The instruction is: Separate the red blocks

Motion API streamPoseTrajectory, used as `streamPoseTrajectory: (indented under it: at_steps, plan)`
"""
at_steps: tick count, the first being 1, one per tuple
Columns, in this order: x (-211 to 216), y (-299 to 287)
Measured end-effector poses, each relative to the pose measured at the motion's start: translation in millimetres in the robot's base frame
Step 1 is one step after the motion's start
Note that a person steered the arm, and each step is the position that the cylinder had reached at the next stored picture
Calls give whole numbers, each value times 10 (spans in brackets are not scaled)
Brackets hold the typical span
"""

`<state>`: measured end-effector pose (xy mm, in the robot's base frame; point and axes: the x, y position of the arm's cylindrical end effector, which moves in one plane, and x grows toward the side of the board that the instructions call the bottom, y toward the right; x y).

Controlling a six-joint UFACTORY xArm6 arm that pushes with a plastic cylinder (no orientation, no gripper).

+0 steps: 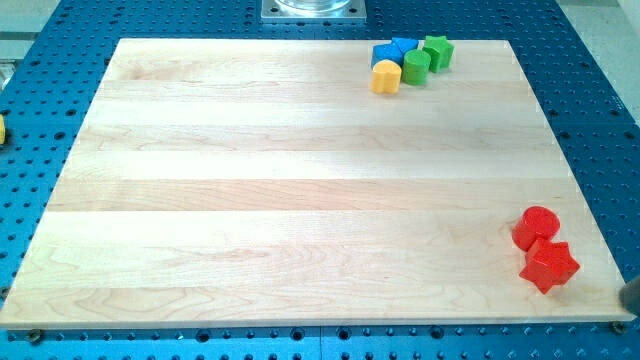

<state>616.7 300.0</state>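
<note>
Dark rod [632, 294] barely in view at board's bottom-right corner, cut off by the view's right edge. My tip not visible; position relative to blocks undeterminable.

Single camera view, high and oblique, over the board [300, 190].

One view only, so nothing was shared with a second. It looked down from the board's near long edge toward the far edge, where a metal mount [314, 9] sat at the view's top. Far edge appeared narrower than near edge. Range was moderate: the whole board fitted in frame, with blue perforated table [60, 20] showing on all sides. Red blocks [544, 247] lay nearest, at the view's bottom right; the mixed cluster [411, 61] farthest, top right. My tip did not clearly show.
</note>
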Motion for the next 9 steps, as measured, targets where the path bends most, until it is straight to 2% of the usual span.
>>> streamPoseTrajectory:
  at_steps: [1,2,3,4,5,6,7,8,9]
  plan:
    - [-59,-458]
    - [-225,-669]
    - [-566,-1051]
    - [-1041,-1194]
    - [-1129,-1180]
    - [-957,-1030]
    - [-1248,-722]
    - [-1718,-1037]
    - [-2207,-2156]
